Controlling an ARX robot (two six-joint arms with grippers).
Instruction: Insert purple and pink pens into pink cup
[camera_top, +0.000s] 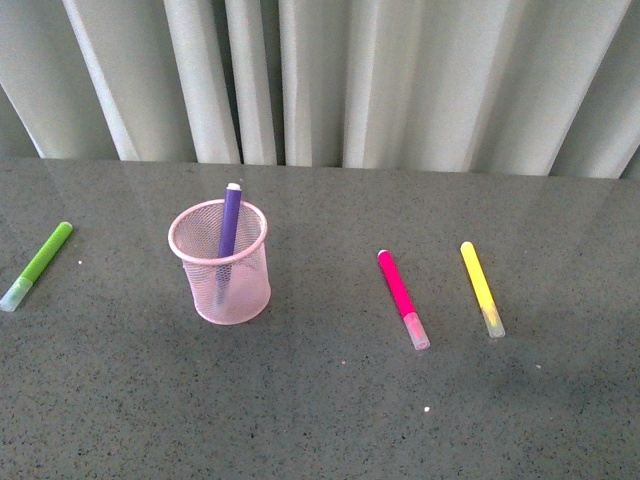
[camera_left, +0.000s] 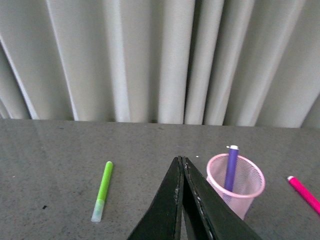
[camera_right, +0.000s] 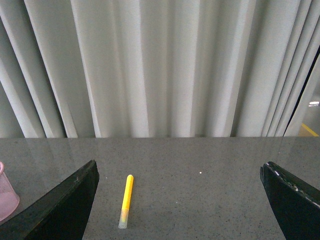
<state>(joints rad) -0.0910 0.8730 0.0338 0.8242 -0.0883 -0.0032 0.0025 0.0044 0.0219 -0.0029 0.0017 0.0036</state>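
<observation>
One pen, the purple pen (camera_top: 230, 222), stands in the pink cup (camera_top: 250, 285) in the front view; the pink pen (camera_top: 398, 288) lies on the table (camera_top: 320, 420) to its right. The left wrist view shows the left gripper (camera_left: 181, 161) pressed closed, empty. The right wrist view shows the right gripper (camera_right: 180, 169) spread wide, holding nothing.

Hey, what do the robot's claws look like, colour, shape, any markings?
Both are plain black. The left claw has two long fingers tapering to thin tips, with pale scuffs along the inner edges. The right claw has black wedge-shaped fingers, lightly scuffed too. No cables or markings show.
</observation>
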